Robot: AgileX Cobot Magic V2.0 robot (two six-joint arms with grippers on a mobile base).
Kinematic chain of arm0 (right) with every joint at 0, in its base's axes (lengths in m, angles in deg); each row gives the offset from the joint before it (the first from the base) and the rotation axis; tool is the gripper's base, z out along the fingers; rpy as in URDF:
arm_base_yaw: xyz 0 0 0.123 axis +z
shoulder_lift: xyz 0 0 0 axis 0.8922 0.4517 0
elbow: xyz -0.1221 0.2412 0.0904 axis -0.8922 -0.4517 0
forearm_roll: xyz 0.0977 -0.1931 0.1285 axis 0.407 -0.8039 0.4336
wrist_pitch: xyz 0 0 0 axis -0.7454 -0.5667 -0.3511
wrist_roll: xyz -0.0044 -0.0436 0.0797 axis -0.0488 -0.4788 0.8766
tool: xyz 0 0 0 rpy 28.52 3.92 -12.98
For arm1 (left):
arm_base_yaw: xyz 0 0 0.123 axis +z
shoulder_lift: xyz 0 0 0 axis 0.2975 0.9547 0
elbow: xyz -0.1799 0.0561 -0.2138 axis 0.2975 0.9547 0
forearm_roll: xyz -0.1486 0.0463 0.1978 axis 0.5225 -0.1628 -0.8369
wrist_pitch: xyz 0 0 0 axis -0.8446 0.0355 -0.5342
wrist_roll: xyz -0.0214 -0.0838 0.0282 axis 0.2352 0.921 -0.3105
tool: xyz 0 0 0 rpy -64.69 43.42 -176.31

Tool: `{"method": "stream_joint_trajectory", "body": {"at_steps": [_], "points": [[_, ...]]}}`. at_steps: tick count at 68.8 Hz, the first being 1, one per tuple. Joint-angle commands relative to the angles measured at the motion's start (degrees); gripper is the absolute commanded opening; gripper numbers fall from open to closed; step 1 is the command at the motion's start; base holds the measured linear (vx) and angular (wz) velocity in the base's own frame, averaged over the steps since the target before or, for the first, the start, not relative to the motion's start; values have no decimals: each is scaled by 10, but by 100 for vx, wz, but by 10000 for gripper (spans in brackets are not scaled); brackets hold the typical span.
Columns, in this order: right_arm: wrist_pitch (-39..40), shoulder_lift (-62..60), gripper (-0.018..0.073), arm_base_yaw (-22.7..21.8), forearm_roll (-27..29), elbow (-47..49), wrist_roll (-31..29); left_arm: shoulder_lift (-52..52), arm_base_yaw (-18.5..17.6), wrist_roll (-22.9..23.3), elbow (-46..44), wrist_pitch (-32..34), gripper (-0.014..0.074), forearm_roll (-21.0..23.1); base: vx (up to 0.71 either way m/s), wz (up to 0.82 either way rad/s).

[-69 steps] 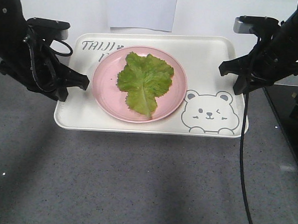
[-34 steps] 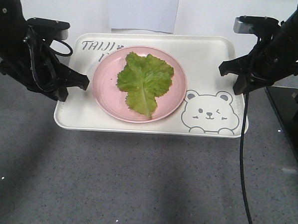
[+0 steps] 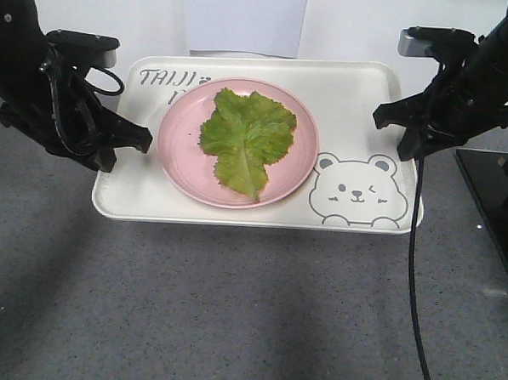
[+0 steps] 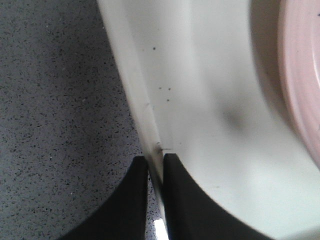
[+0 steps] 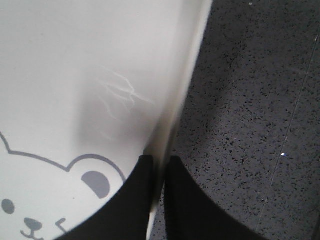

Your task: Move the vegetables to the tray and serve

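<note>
The tray (image 3: 352, 101), a cream-white rectangle with rounded corners, is held up above a grey speckled surface (image 3: 231, 308), with its long sides running left to right in the front view. A round pink plate (image 3: 179, 165) sits on the tray's left-centre area, partly covering the "TAIJI" lettering (image 3: 166, 77) at the far left corner. The vegetables (image 3: 246, 138), a single crinkly green lettuce leaf with a paler midrib, lie flat on the plate, fully inside its rim. A grey winking bear drawing (image 3: 358, 193) occupies the near right corner of the tray, just beside the plate. The left gripper (image 3: 129, 138) is positioned at the tray's left short edge; in the left wrist view its two black fingers (image 4: 125, 200) are closed on the raised tray rim (image 4: 152, 165), one finger outside over the grey surface and one inside on the tray floor. The right gripper (image 3: 398, 129) is positioned at the tray's right short edge; in the right wrist view its fingers (image 5: 187, 200) clamp the rim (image 5: 170, 130) in the same manner, with the inner finger next to the bear's ear (image 5: 95, 182). A black cable (image 3: 414, 249) hangs from the right arm down across the grey surface. A dark raised block (image 3: 492, 202) stands at the right edge of the front view, apart from the tray.
</note>
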Motion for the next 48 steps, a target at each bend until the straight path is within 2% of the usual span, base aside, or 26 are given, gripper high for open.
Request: {"method": "stream_joint_trajectory", "body": {"at_steps": [1, 48], "points": [[-11, -34, -6, 8, 55, 16, -23, -29, -11, -15, -17, 44, -6, 49, 2, 0], [-11, -34, -6, 8, 55, 16, -23, -29, -11, -15, -17, 44, -6, 49, 2, 0]]}}
